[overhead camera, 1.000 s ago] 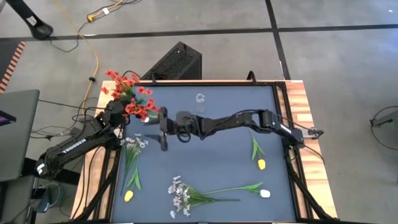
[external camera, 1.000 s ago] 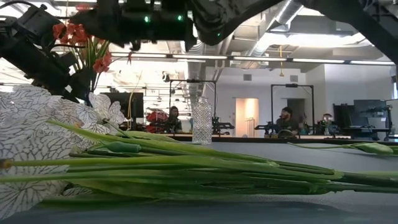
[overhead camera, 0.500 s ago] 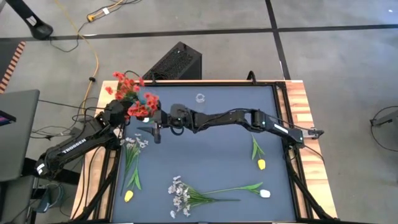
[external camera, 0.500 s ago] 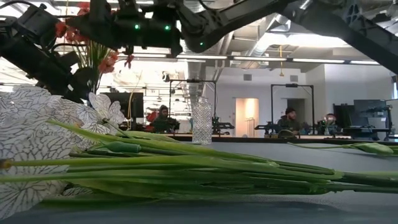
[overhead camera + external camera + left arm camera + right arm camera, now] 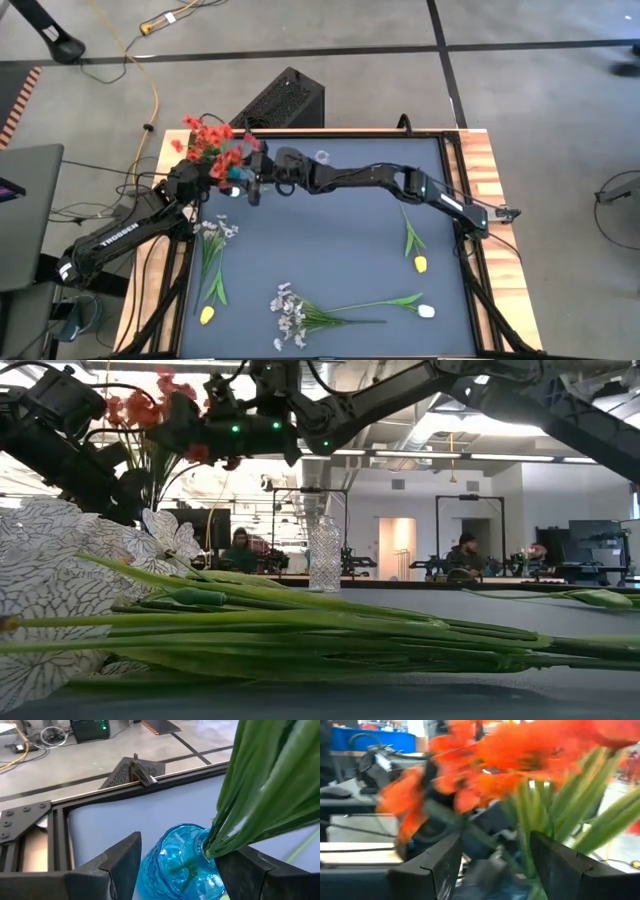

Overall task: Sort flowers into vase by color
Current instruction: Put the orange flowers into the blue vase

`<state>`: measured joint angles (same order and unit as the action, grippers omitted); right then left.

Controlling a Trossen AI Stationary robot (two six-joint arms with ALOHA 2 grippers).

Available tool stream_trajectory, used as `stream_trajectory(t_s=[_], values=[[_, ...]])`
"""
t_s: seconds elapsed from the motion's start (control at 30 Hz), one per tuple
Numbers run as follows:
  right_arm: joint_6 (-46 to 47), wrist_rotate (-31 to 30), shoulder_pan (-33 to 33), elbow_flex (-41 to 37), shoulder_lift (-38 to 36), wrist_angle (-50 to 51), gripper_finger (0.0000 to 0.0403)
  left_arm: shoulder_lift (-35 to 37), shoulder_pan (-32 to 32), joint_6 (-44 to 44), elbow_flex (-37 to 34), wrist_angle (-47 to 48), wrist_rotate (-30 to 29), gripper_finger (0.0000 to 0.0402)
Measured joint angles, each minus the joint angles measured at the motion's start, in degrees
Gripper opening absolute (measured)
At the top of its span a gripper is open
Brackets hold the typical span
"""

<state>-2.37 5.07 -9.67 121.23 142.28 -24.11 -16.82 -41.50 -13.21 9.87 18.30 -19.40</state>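
our left tool grips the blue vase at the far left corner of the bench, red flowers standing in it. our right tool hangs open just beside those blooms, holding nothing. we should brace the vase firmly and avoid snagging the stems; yellow flowers and white flowers lie on the bench.

A robotics lab or open workshop floor. The bench, a dark mat in a metal frame with wooden side strips, stands on a bare concrete floor crossed by black tape lines, with a yellow cable trailing over it. Beyond the far edge, people sit at workstations under exposed ceiling ducts and strip lights.
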Motion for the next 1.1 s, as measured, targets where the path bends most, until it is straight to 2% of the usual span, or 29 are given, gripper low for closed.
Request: stream_trajectory(t_s=[0.17,0.3,0.53,0.77,1.1], values=[[0.49,-0.03,-0.93,0.0,0.0,-0.25,0.026,0.0,-0.02,1.4,0.0,-0.17,3.65,0.0227],[0.86,0.82,-1.37,0.0,0.0,-0.31,0.026,0.45,0.0,0.74,0.0,0.14,4.37,0.0227],[1.06,0.8,-2.51,-0.02,0.0,-0.35,0.026,6.92,0.0,0.18,0.0,2.44,5.69,0.0227],[2.38,0.78,-4.14,-0.07,0.0,-0.3,0.026,13.04,0.04,-2.49,0.0,3.91,10.86,0.0227],[2.34,0.84,-3.92,-0.08,-0.02,1.79,0.026,13.49,0.57,-3.13,0.0,1.98,23.07,0.0227]])
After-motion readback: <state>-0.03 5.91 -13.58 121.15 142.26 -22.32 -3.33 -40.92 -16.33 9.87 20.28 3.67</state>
